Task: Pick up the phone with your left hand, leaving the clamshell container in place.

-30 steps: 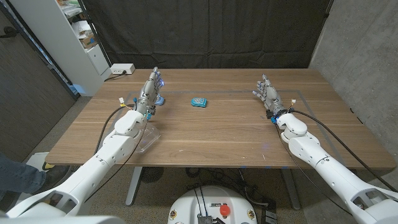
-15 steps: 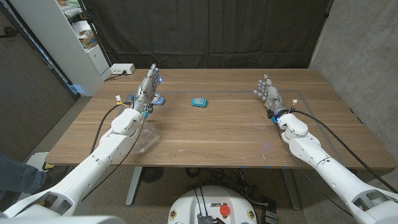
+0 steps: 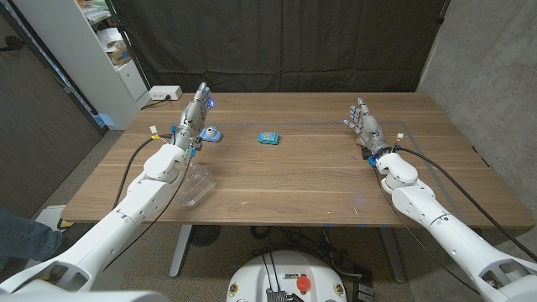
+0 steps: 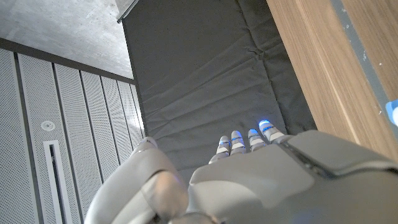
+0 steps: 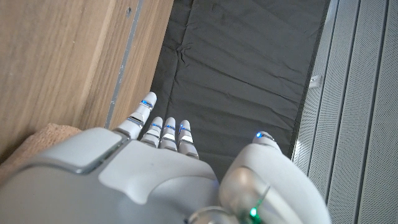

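Wooden table (image 3: 277, 176), both hands empty
Left hand (image 3: 194, 120) raised, fingers straight, beside a blue-and-white object (image 3: 211, 134) (clear clamshell container (image 3: 195, 186) nearer); right hand (image 3: 366, 130) spread.

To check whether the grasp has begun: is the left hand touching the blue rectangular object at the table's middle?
Apart. The head view shows bare wood between the left hand and the blue rectangular object.

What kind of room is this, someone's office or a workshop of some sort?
Most likely a lab or test space for robots rather than an ordinary office: a black curtain hangs behind the wooden table, bare concrete wall stands on one side, and a white shelf unit holds supplies.
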You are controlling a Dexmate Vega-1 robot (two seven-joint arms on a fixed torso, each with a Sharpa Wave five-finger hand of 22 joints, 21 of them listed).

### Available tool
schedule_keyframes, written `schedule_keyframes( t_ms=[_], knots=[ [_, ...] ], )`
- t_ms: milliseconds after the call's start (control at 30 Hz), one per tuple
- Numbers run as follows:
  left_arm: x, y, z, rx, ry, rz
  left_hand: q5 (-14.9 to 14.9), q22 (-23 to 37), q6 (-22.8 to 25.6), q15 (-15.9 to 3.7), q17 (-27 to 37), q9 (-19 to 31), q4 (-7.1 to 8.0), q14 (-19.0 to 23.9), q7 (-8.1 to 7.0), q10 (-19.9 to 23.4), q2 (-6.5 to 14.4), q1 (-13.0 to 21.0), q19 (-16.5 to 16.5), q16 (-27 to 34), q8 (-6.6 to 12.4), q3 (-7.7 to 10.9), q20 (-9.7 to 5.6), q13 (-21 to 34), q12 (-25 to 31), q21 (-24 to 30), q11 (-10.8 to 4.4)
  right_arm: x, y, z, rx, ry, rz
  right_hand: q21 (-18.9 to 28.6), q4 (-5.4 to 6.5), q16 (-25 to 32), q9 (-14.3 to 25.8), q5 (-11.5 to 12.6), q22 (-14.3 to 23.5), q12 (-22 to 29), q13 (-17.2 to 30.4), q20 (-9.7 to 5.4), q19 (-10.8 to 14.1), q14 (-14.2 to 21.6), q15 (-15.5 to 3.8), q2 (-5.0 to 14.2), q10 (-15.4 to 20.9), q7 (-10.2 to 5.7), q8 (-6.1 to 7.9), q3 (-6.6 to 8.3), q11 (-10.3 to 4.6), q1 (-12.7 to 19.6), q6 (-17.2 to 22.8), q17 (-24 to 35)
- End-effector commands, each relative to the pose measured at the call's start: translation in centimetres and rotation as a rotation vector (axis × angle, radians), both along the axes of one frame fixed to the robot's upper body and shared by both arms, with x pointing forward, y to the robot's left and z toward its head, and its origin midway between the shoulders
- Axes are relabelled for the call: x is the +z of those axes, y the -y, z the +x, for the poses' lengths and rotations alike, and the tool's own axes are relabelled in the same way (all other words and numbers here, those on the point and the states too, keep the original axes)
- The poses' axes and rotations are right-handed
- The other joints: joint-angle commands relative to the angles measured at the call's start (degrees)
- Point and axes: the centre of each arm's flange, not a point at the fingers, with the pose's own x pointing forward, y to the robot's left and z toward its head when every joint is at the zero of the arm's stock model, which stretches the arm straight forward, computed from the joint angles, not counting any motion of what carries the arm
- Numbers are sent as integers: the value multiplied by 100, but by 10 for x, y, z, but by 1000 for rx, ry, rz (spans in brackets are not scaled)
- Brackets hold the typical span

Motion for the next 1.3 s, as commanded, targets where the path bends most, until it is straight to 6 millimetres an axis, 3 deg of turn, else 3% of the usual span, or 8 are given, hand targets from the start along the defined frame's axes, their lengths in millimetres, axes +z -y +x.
schedule_keyframes(
  t_ms=[33,1300],
  knots=[
    [12,-4,-9,22,34,32,-18,18,16,-6,12,12,-50,-187,-7,18,17,52,-642,40,35,13,46,-2,-5,-9,-10,1,0,-5,1,20,3,-26,-14,17,-1,38,27,-26,-9,9,80,23,26,50,55,-32,48,7,25,26,53,-9],
    [21,4,-29,254,191,233,-79,26,188,-36,8,13,-173,-101,-47,142,151,255,-581,38,67,91,132,-28,-38,-128,-43,-4,-3,-11,2,42,14,-127,-23,22,-113,46,29,-132,-112,34,155,74,33,81,111,-40,55,-19,29,28,85,-74]
  ],
)
